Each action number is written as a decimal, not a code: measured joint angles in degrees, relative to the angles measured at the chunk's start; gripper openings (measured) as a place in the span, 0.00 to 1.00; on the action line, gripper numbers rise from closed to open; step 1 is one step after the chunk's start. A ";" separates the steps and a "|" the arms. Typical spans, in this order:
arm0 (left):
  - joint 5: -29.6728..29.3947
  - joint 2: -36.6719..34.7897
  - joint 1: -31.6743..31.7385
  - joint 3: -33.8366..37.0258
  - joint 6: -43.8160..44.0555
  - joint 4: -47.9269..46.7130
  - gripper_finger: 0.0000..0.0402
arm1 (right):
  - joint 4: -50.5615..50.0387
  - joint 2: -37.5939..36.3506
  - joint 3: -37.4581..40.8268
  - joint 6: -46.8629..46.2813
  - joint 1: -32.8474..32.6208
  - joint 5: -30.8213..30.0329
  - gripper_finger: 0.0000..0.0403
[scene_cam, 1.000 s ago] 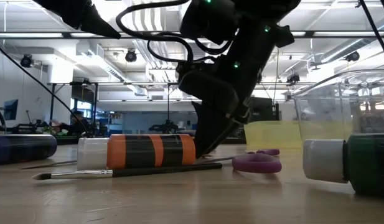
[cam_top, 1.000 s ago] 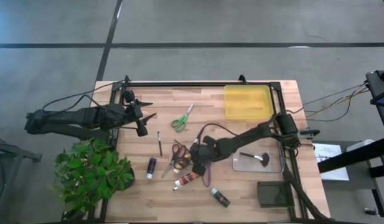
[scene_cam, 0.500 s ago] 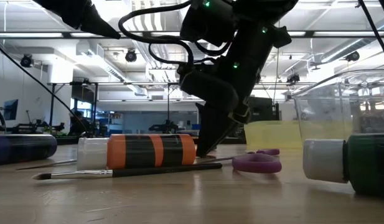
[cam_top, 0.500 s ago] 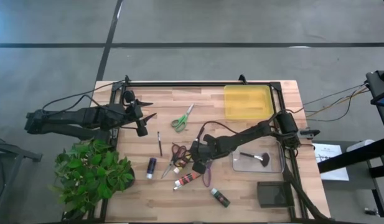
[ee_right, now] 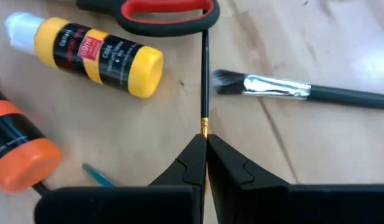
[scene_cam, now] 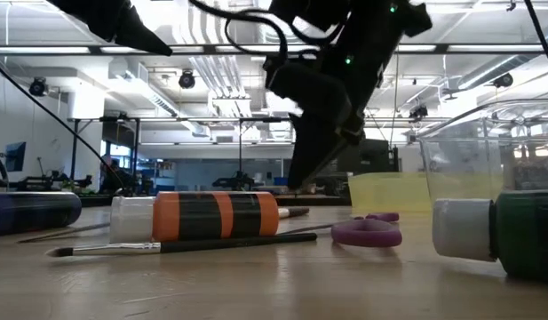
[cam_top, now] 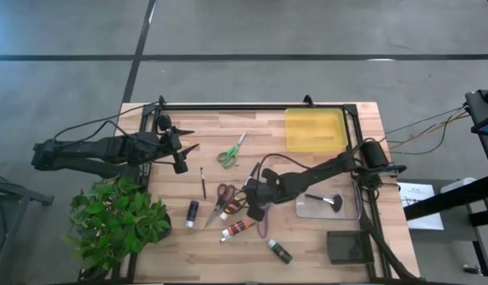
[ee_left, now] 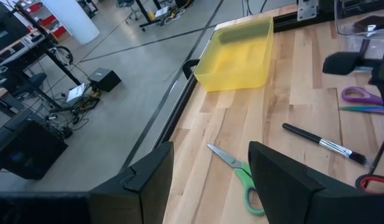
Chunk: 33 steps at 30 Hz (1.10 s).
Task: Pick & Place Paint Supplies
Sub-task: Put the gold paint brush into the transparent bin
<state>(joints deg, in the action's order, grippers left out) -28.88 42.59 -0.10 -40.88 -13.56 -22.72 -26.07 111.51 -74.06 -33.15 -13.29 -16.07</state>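
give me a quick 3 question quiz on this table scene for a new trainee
1. True or false: the right tool is shut on a thin brush.
2. What lies inside the clear container? A: scissors. B: a wide brush. C: a paint tube.
3. What colour are the handles of the scissors lying nearest the left tool?

Key: 1 true. 2 B. 3 green.
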 joint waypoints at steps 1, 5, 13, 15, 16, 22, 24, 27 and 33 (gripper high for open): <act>0.00 0.00 -0.01 0.00 0.00 0.01 0.53 | -0.55 -0.55 -0.02 -0.08 -0.01 -0.42 0.02; 0.02 0.00 -0.02 0.00 0.00 0.02 0.53 | -2.72 -2.78 -0.04 -0.18 -0.15 -3.43 0.02; 0.00 0.00 0.00 0.00 0.00 0.09 0.53 | -5.24 -4.92 -0.17 -0.30 -0.34 -6.18 0.02; 0.02 0.00 -0.01 0.00 0.00 0.07 0.53 | -6.47 -4.92 -0.49 -0.34 -0.43 -7.06 0.02; 0.00 0.00 0.00 0.00 -0.02 0.07 0.53 | -7.43 -4.96 -0.67 -0.51 -0.51 -7.54 0.02; 0.02 0.00 -0.01 0.00 0.08 0.04 0.53 | -15.16 -6.86 -2.45 -2.63 -1.51 -11.33 0.02; 0.02 0.00 -0.01 0.00 0.13 0.04 0.53 | -17.93 -8.64 -2.84 -3.98 -2.21 -12.68 0.02; 0.02 0.00 0.00 0.00 0.12 0.01 0.53 | -24.66 -12.26 -2.93 -7.91 -3.80 -14.35 0.02; 0.02 0.00 -0.02 0.00 0.13 -0.07 0.53 | -34.54 -21.32 -1.61 -18.15 -9.86 -16.50 0.02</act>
<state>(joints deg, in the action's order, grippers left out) -28.86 42.59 -0.12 -40.88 -13.43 -22.79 -60.61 90.19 -75.67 -51.30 -23.15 -32.57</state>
